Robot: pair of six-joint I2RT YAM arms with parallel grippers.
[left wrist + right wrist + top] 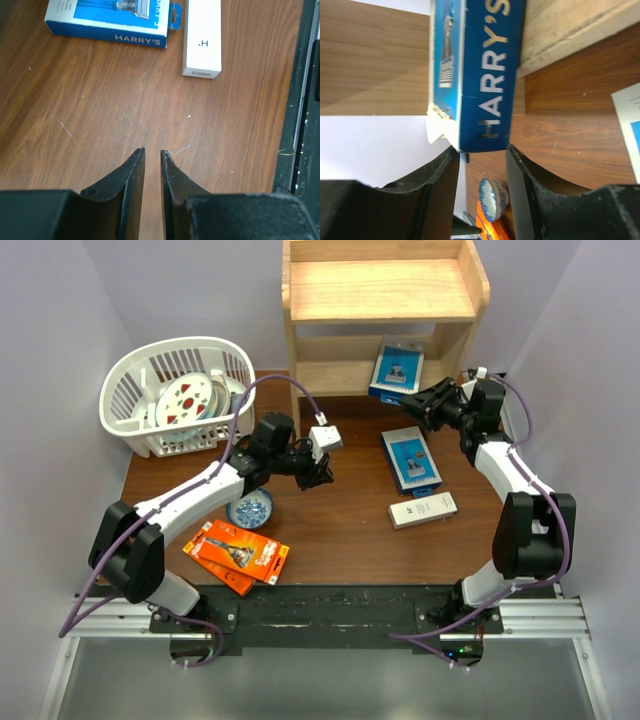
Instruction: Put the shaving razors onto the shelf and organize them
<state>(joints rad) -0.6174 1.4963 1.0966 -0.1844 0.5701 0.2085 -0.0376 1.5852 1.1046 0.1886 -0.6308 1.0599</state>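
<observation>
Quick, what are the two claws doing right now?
Left gripper: slightly open, empty.
Right gripper: jaws around the end of the blue razor box; a firm grip cannot be told.

Looks like a robotics lab test cell rather than a home or shop: a left arm and a right arm bolted to a black base plate on aluminium rails at the near edge of a brown wood-grain table, purple cables looped along them. Boxed in left, right and far by plain pale lilac walls. Dressed with staged props: a pine shelf at the far side, a white slotted basket far left, boxed razor packs lying on the tabletop.
</observation>
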